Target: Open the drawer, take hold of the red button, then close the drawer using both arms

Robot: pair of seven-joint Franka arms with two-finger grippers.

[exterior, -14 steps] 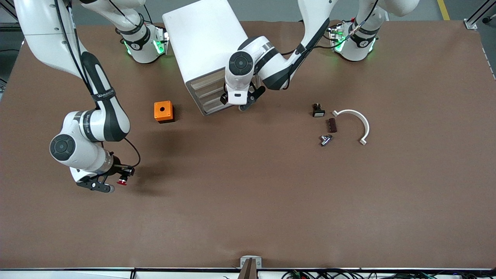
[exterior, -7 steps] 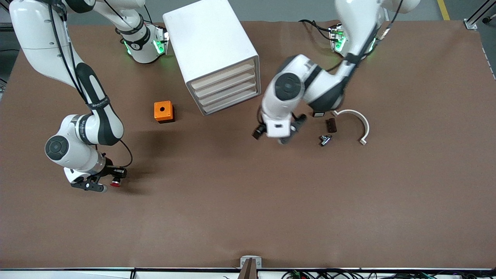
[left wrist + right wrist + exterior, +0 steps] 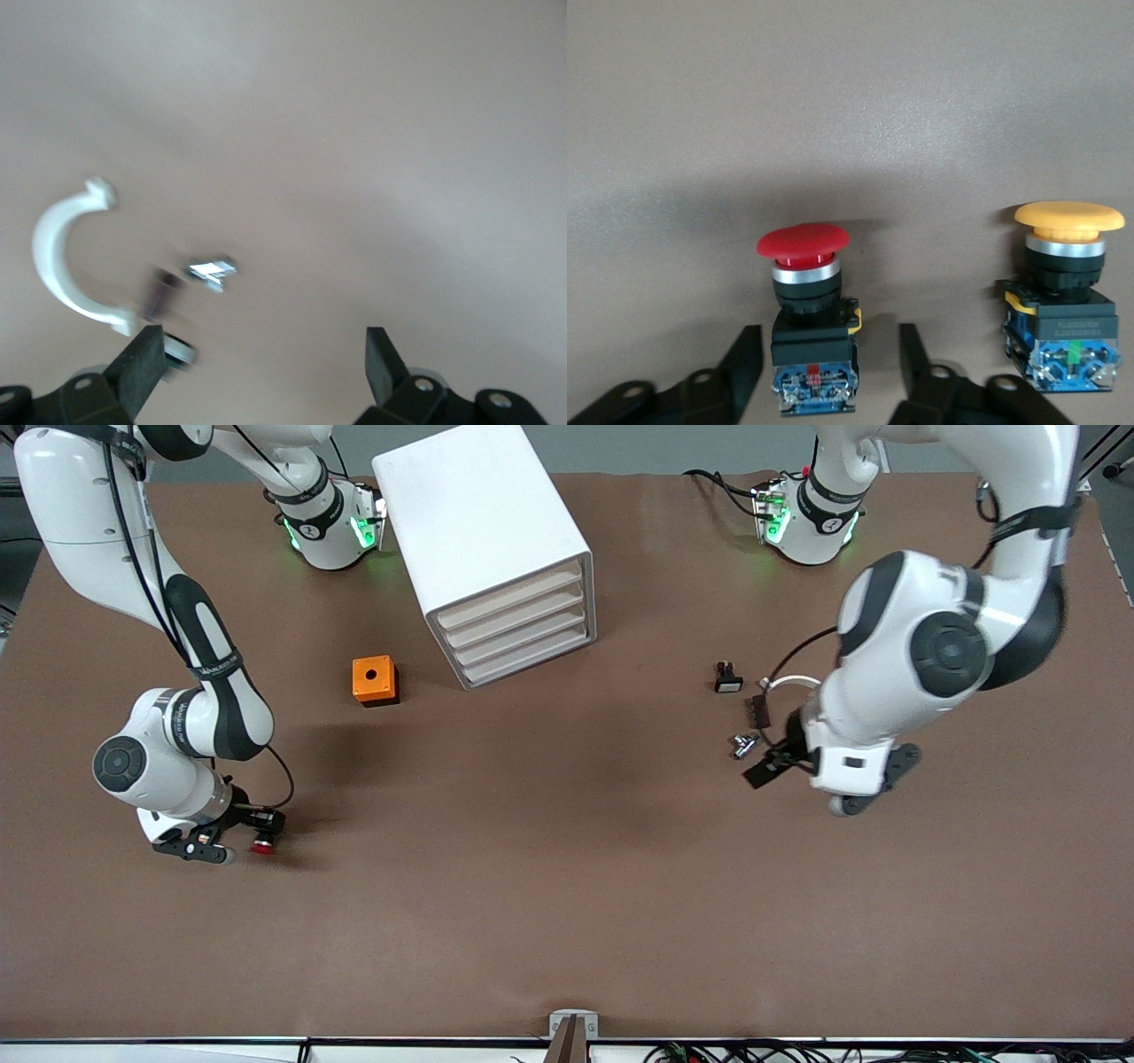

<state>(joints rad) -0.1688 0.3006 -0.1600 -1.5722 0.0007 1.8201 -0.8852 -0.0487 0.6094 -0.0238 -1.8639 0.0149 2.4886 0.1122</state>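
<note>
Brown worktop (image 3: 549, 886) carries the red button (image 3: 803, 243) low at the right arm's end, standing between the fingers of the right pincer (image 3: 824, 372), which are spread a little off its body (a yellow-capped button (image 3: 1067, 221) stands just beside it). The white cabinet (image 3: 483, 540) has all four drawers pushed in, the drawer (image 3: 518, 633) among them. The left pincer (image 3: 266, 363) hangs wide apart over the white curved clip (image 3: 58, 257) and small metal part (image 3: 213, 270).
</note>
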